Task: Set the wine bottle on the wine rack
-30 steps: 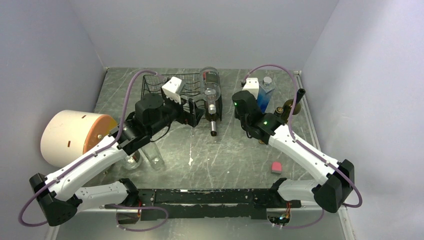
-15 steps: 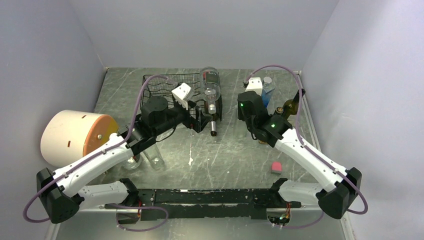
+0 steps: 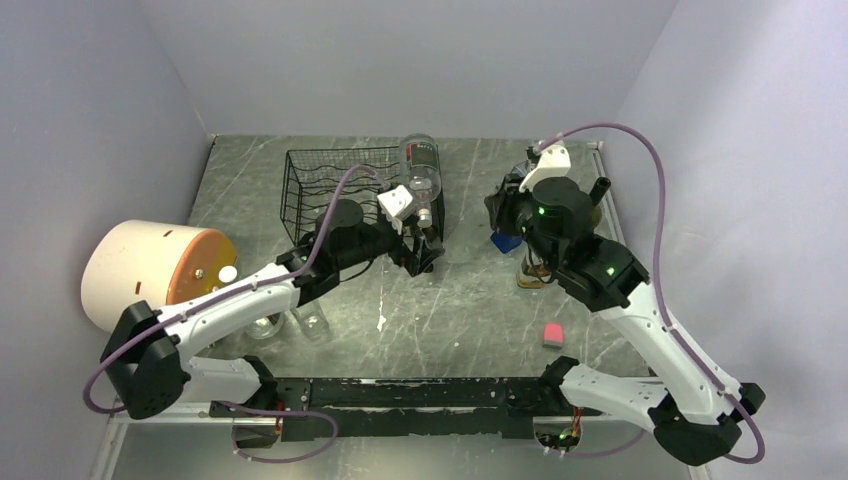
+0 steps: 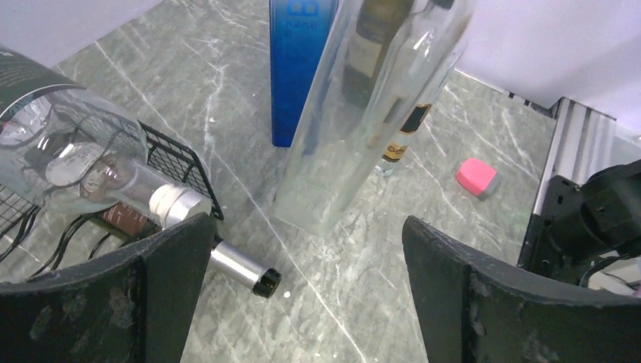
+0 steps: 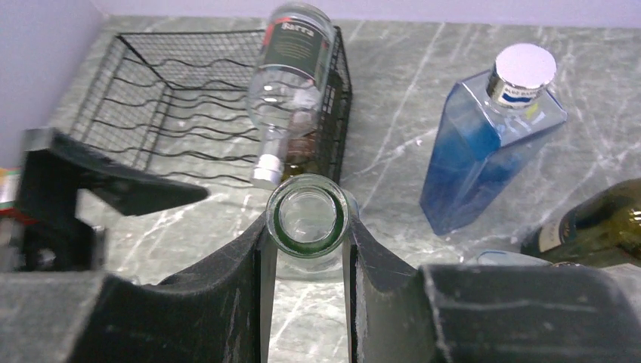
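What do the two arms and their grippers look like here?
Both the left arm and right arm have white link shells with black joints and bases. A purple cable loops along each. Each wrist carries a white camera block. The right arm shows small green lights. The left gripper and right gripper have broad matte black fingers.

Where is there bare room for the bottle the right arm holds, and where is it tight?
Free: the wine rack left of the clear bottle lying on it; the bare table between the left fingers and the pink eraser. Crowded: right rear, where the blue bottle and green bottle sit close beside the held bottle in the right fingers.
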Robot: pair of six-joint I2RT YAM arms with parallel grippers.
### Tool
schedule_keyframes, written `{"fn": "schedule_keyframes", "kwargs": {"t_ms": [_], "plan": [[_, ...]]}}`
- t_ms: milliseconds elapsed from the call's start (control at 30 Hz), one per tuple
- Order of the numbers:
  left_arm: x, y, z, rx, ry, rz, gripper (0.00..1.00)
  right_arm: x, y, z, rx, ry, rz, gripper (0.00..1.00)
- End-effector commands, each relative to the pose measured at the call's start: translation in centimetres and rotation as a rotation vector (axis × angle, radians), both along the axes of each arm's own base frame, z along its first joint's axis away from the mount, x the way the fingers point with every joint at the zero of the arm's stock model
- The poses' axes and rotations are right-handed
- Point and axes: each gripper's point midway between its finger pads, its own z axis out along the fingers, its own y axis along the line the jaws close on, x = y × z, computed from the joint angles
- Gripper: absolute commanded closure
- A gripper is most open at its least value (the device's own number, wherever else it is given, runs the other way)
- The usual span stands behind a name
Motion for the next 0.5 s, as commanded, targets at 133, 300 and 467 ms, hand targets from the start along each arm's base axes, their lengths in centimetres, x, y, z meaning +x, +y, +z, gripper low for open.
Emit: {"fn": "schedule_keyframes", "kwargs": {"t_ms": [133,300,467], "plan": [[0.2,-2.6,0.9,-0.087,-0.107,-0.092,0.01,-2.0,1.7,5.9,0.183,-0.087,0.131,1.00],[-1.1,-3.5,-0.6,-0.078,-0.109,-0.196,0.01,-2.8,2.8,7.0,0.239,-0.101,0.202,1.00],[-1.7,-3.5,-1.1,-0.087,-0.140,-0.231,0.07,-3.1,3.7,7.2,0.270,-0.098,0.243,1.00]]}}
